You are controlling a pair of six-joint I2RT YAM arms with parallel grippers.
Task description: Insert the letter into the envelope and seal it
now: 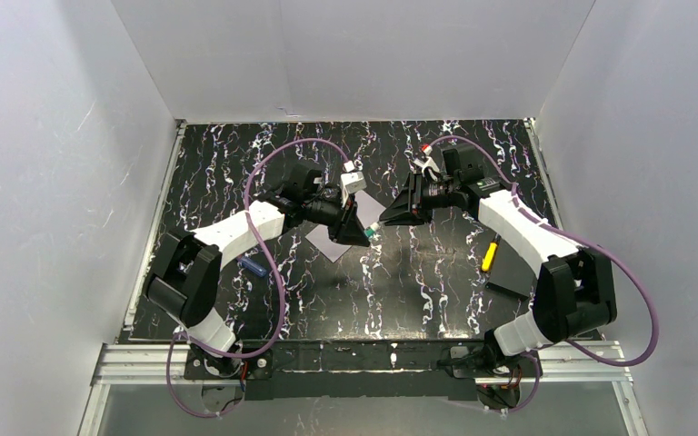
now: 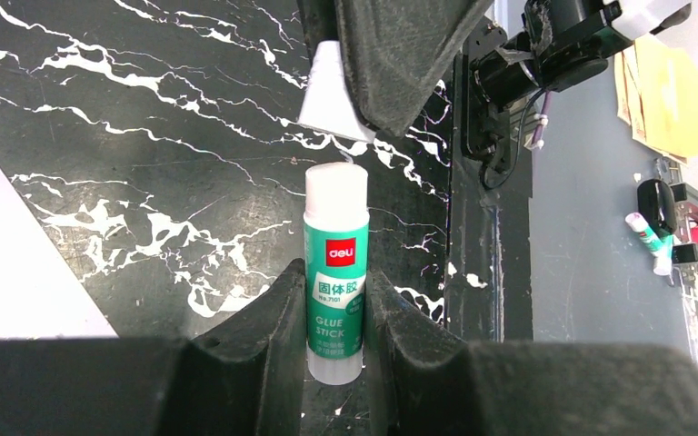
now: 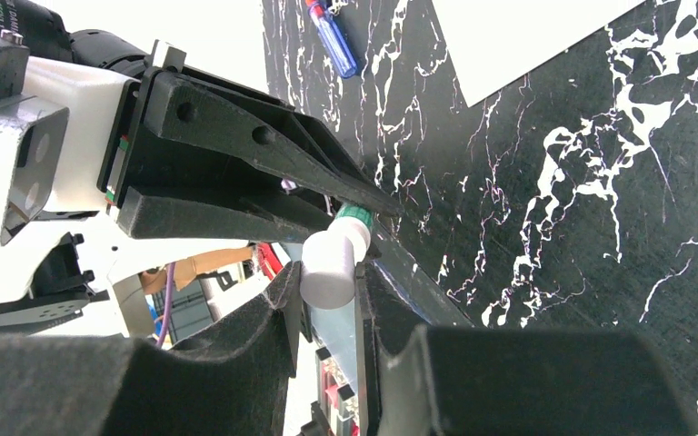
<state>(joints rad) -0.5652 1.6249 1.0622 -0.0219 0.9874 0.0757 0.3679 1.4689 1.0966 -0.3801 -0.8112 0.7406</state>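
The pale lavender-grey envelope [image 1: 330, 242] lies flat on the black marbled table, under my left gripper; it also shows in the left wrist view [image 2: 9, 272] and the right wrist view [image 3: 527, 36]. The letter is not in view. My left gripper [image 1: 364, 234] [image 2: 334, 272] is shut on the green body of a glue stick [image 1: 374, 227] [image 2: 336, 254]. My right gripper [image 1: 387, 221] [image 3: 327, 272] faces it and is shut on the stick's white cap [image 3: 329, 268]. They hold the stick and its removed cap in the air above the table's middle.
A flat black rectangle [image 1: 512, 270] lies at the right with a yellow tool [image 1: 489, 254] on its edge. A blue object [image 1: 253, 265] [image 3: 332, 41] lies left of the envelope, near my left arm. White walls enclose the table.
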